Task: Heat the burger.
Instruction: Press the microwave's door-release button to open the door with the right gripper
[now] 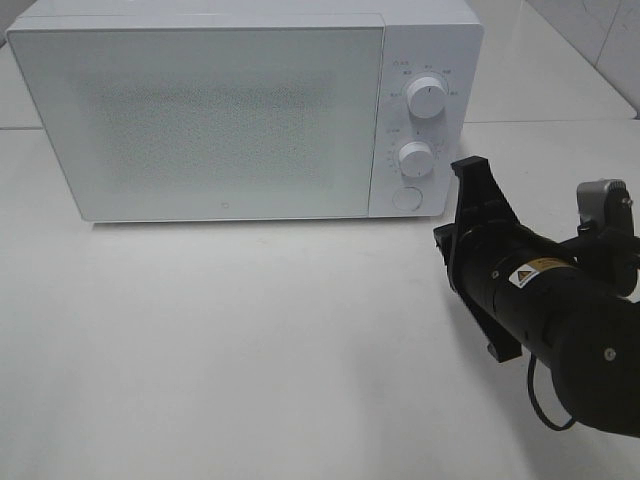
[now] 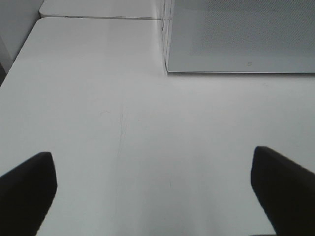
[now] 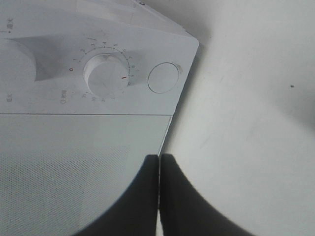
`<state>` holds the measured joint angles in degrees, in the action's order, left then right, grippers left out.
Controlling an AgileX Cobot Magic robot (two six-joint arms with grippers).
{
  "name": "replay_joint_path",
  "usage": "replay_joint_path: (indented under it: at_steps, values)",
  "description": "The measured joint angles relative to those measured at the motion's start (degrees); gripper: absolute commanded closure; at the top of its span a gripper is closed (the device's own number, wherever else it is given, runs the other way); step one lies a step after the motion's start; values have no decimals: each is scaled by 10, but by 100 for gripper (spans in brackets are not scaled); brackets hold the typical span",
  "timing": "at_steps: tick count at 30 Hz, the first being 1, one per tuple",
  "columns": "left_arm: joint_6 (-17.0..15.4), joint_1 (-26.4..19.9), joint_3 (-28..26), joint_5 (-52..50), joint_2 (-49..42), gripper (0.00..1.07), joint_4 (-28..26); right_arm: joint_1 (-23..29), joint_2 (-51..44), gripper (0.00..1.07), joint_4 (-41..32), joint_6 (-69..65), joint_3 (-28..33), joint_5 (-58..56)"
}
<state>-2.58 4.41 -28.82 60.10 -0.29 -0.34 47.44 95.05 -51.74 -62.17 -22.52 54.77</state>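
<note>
Currently I cannot find the burger on any of my feeds, so I cannot tell where it is. The microwave (image 1: 430, 40) stands at the back of the white table (image 1: 250, 340) with its door (image 1: 200, 120) shut, and the dotted panel of that door lets me see nothing inside.

On the microwave's control strip, to the right of the door, two white knobs sit one above the other, the upper knob (image 1: 427, 98) and the lower knob (image 1: 415, 157). A round button (image 1: 407, 198) sits beneath them at the bottom corner.

My right arm (image 1: 540, 290) reaches in from the right of the microwave, its black front end near the lower right corner of the control strip but not touching it, as far as the high camera shows. The right claw (image 3: 159, 162) has its two fingers pressed flat together with nothing between them. From its own camera they point toward the microwave's front, close to the seam where the door meets the control strip.

The left claw (image 2: 151, 162) is spread wide and holds nothing, with bare table below it. It sits off the microwave's left front corner, well apart from the door. The high camera does not catch that arm.
</note>
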Motion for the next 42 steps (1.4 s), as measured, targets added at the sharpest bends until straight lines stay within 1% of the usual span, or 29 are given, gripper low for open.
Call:
replay_joint_path:
  at_steps: [10, 21, 23, 24, 26, 29, 34, 42]
  values:
    - [0, 0, 0, 0, 0, 7, 0, 0, 11, 107, -17, -29, -10, -1]
    - [0, 0, 0, 0, 0, 7, 0, -2, 92, 107, -21, -61, -68, 12]
    - [0, 0, 0, 0, 0, 7, 0, -22, 117, 107, -2, -80, -92, 12]
    - [0, 0, 0, 0, 0, 7, 0, -22, 117, 107, -2, -80, -92, 12]
    - [0, 0, 0, 0, 0, 7, 0, -42, 133, 107, 18, -94, -109, 12]
    - [0, 0, 0, 0, 0, 7, 0, -48, 137, 107, 25, -95, -115, 12]
    - [0, 0, 0, 0, 0, 7, 0, -78, 155, 107, 46, -103, -142, -1]
    - [0, 0, 0, 0, 0, 7, 0, -95, 181, 107, 61, -116, -166, -4]
